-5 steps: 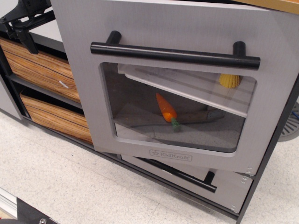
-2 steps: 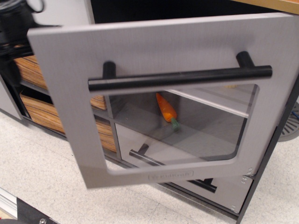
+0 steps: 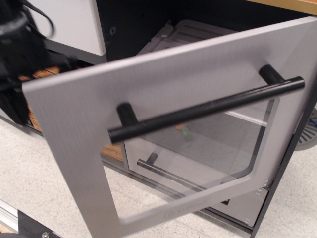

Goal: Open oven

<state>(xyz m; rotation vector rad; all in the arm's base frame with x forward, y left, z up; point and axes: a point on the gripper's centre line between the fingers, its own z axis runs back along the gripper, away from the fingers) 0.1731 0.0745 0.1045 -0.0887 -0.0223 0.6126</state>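
Now oven (image 3: 148, 89) door tilted open; blurred hand (image 3: 20, 59) beside left edge

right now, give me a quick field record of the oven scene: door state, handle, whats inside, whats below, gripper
door: oven door swung well out from the cabinet, hinged at its right edge
handle: long black bar handle, nothing gripping it
interior: grey shelf showing above the door; small green bit seen through the window
below: grey drawer with black handle, shut
gripper: dark blurred shape at the door's left edge; jaws not readable
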